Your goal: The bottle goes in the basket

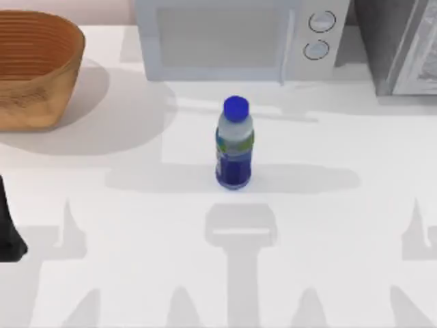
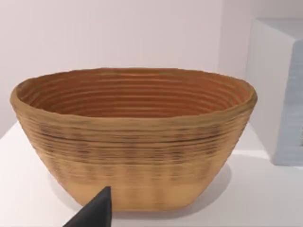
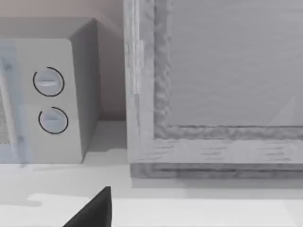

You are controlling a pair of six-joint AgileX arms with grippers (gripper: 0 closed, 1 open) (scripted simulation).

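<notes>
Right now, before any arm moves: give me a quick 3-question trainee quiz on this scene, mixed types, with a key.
1. True or false: the bottle already lies inside the basket.
2. Multiple choice: the bottle's cap is A) red, B) blue, C) white.
3. Fill in: seen from above, the basket sits at the table's far ____ corner, beside the microwave.

Key:
1. False. The bottle stands upright mid-table, apart from the basket.
2. B.
3. Left. The left arm is at the table's left edge, and its wrist camera faces the basket.
</notes>
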